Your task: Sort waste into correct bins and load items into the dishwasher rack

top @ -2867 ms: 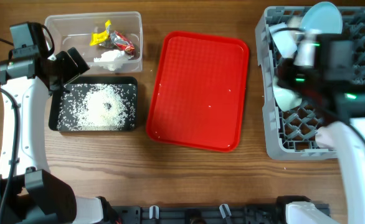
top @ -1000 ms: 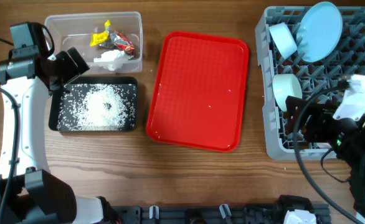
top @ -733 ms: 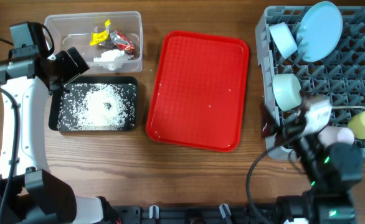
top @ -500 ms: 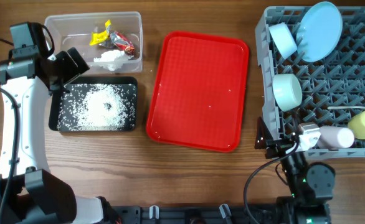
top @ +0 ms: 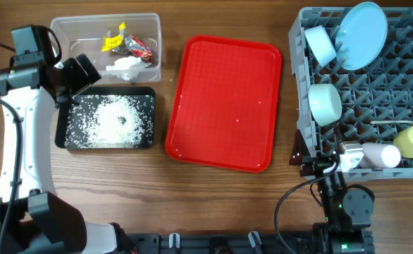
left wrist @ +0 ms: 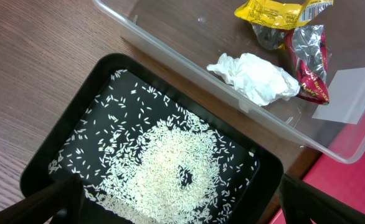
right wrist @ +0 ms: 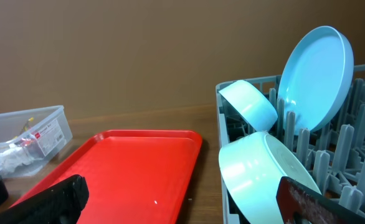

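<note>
Presently our left tool (left wrist: 182, 202) gapes empty above the black tray (left wrist: 64, 140); our right tool (right wrist: 185, 202) gapes empty beside the dishwasher rack (right wrist: 363, 112).

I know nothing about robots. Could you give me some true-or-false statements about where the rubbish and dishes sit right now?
1. The loose white rice grains lie in the shallow black plastic tray. True.
2. The yellow crumpled wrapper lies in that black tray too. False: it is in the clear plastic tub, with the white tissue wad.
3. The pale blue round plate stands on edge in the large grey plastic dishwasher rack. True.
4. The yellow cup sits in the clear tub. False: it lies in the rack, beside the whitish cup.
</note>
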Controlling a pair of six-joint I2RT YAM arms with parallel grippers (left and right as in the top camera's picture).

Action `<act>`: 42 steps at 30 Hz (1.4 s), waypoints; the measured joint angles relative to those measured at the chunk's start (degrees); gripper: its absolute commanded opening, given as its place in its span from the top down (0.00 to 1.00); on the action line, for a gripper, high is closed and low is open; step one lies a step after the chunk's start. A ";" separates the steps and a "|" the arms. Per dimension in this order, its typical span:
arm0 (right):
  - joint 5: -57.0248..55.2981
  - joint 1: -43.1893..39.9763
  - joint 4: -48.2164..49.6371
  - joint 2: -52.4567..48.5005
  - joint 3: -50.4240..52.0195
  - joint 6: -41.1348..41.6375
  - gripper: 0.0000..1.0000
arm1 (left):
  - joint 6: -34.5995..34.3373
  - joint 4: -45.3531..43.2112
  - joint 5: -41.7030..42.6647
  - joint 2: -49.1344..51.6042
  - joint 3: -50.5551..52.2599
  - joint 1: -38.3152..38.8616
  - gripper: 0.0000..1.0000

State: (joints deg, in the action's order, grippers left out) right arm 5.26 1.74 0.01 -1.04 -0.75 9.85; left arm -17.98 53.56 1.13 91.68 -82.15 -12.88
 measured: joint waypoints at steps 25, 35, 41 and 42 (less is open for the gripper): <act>-0.44 0.02 0.07 -0.17 0.39 0.02 0.00 | -4.74 -49.55 1.84 -77.44 72.11 7.32 0.00; -0.44 0.02 0.07 -0.17 0.39 0.04 0.00 | 2.14 -49.79 3.82 -89.48 80.63 7.32 0.00; -0.44 0.02 0.07 -0.17 0.39 0.02 0.00 | 3.61 -49.75 5.20 -90.79 81.35 7.32 0.00; -0.42 0.02 0.07 -0.17 0.39 0.02 0.00 | 3.61 -49.75 5.22 -90.79 81.35 7.32 0.00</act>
State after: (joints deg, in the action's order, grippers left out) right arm 4.84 1.76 0.08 -1.21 -0.36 9.87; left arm -14.37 3.81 6.35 0.89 -0.80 -5.56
